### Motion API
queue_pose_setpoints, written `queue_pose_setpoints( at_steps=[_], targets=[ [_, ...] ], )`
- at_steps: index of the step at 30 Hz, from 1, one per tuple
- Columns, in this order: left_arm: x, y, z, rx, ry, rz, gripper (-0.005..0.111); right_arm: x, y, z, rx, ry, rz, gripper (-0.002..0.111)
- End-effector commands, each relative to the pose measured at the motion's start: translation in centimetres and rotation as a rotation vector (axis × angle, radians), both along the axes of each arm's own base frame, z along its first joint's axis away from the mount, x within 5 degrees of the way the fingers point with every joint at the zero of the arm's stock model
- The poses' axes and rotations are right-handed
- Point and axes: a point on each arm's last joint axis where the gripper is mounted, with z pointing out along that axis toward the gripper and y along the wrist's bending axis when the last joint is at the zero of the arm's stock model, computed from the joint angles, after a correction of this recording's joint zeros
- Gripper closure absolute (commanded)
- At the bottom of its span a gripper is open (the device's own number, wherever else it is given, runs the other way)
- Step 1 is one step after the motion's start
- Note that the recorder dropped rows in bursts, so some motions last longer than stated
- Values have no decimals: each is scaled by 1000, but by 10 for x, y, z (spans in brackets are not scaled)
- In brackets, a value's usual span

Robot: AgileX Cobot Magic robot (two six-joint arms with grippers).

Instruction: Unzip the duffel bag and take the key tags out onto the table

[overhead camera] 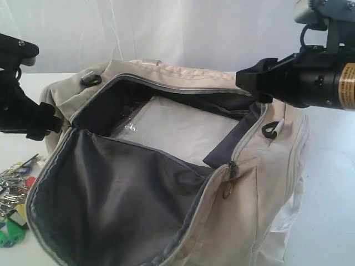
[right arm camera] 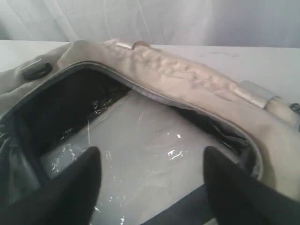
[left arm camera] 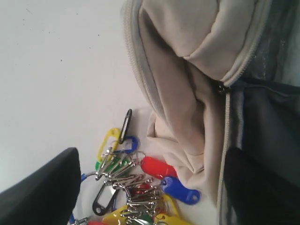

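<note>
On table (left arm camera: 47,70) beside unzipped bag (overhead camera: 249,210): tags (left arm camera: 126,183). Left gripper (left arm camera: 152,157) spread over them, right gripper (right arm camera: 151,152) spread over bag mouth.

Soft, even white light fills the exterior view. The bench (overhead camera: 327,183) and the backdrop at 12 o'clock are nearly washed out, while the duffel bag (overhead camera: 249,194) keeps its grey lining (overhead camera: 111,194) at 7 o'clock in dim shade. Small glare spots glint on the plastic sheet (overhead camera: 177,130) inside.

In the left wrist view the key tags (left arm camera: 136,187) are sharp and their rings sparkle. The left end effector (left arm camera: 152,159) shows only dark, blurred fingers (left arm camera: 42,192).

The right wrist view is hazy, and the right end effector (right arm camera: 151,154) is out of focus.
</note>
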Motion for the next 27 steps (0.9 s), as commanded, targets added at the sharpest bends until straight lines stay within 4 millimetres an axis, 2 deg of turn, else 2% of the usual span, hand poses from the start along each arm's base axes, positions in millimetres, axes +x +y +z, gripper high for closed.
queue_pose_setpoints(
  at_steps=[1, 10, 15, 20, 22, 27],
  targets=[
    [-10, 3, 10, 30, 56, -4, 24, -4, 4, -11, 1, 41, 57, 39],
    [-38, 24, 29, 141, 112, 61, 24, -7, 1, -74, -32, 255, 26, 39],
    [-42, 37, 23, 193, 163, 117, 24, -2, -6, -94, -77, 315, -40, 39],
    [-47, 49, 5, 206, 218, 176, 24, 6, -14, -111, -141, 353, -127, 40],
    [-49, 51, -2, 198, 231, 192, 24, 12, -20, -117, -194, 355, -178, 50],
    [-49, 47, -9, 136, 226, 192, 24, 39, -33, -119, -294, 318, -316, 108]
  ],
)
